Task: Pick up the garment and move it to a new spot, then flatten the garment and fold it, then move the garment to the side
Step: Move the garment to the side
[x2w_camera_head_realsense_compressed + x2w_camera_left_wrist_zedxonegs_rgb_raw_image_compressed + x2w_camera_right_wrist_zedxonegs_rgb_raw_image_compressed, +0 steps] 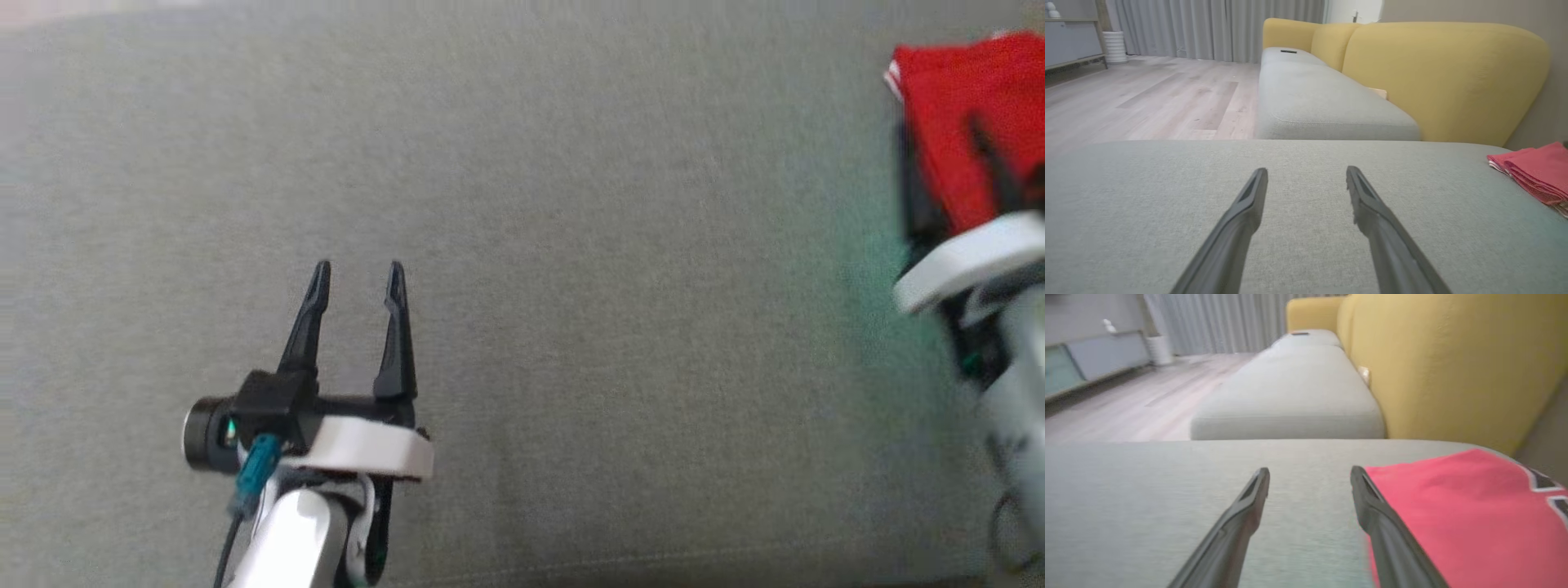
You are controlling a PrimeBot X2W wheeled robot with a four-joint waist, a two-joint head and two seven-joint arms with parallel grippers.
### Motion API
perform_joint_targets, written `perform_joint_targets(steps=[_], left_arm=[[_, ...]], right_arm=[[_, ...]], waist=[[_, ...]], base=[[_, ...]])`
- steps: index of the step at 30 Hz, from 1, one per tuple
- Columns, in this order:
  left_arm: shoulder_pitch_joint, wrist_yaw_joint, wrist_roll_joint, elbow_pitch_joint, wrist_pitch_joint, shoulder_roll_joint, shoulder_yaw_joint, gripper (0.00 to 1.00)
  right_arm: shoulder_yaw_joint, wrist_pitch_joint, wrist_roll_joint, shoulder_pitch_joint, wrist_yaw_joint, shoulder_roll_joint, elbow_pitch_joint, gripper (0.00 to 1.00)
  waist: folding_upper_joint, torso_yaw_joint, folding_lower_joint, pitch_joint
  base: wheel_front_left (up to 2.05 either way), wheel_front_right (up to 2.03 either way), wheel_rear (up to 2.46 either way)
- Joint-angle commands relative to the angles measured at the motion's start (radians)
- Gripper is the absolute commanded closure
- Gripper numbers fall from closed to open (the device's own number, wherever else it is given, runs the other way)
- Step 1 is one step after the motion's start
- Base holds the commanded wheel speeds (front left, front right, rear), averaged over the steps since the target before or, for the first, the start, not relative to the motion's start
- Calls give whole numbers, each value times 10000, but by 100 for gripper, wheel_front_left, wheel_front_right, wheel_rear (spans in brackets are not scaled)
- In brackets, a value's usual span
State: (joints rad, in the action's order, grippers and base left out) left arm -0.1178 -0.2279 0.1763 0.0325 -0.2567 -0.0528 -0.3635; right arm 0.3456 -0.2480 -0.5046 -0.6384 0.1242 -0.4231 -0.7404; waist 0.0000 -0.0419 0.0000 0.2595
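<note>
The garment (pixel 971 82) is red with white and dark trim. It lies folded on the grey cushion (pixel 571 245) at the far right of the head view. My right gripper (pixel 939 122) is blurred at the garment's near edge. In the right wrist view it (pixel 1309 473) stands open with bare cushion between the fingers, and the garment (pixel 1453 514) lies flat against the outer side of one finger. At the lower left my left gripper (pixel 359 273) hovers open over bare cushion. From its own wrist view, the left gripper (pixel 1306 173) has the garment (pixel 1535 171) far off to its right.
Beyond the cushion's far edge runs a long grey sofa seat (pixel 1314 98) with a yellow backrest (pixel 1437 73). A wooden floor (pixel 1147 94), grey curtains (pixel 1216 24), a low cabinet (pixel 1069 41) and a white ribbed pot (pixel 1114 47) lie further off.
</note>
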Motion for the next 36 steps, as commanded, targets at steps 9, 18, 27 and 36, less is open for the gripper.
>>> perform_joint_targets(steps=[9, 18, 27, 36], left_arm=[[1074, -9, -55, -267, -51, 26, 1228, 0], [2471, 787, -623, -893, -51, 20, 1773, 0], [3316, 1055, -865, -948, -51, 24, 2040, 0], [3426, 1024, -829, -958, -51, 25, 2085, 0]], right_arm=[[-1932, -135, 1672, 4334, 65, 1972, 4495, 0], [-2658, -136, 3339, 6803, 65, 3439, 6240, 0], [-2550, -137, 3462, 7515, 65, 3653, 6341, 0], [-2446, -137, 3383, 7586, 65, 3685, 6287, 0]], waist=[[0, 1108, 0, -2096], [0, 1211, 0, -2893], [0, 1159, 0, -3308], [0, 1124, 0, -3462]], base=[[0, 0, 0], [0, 0, 0], [0, 0, 0], [0, 0, 0]])
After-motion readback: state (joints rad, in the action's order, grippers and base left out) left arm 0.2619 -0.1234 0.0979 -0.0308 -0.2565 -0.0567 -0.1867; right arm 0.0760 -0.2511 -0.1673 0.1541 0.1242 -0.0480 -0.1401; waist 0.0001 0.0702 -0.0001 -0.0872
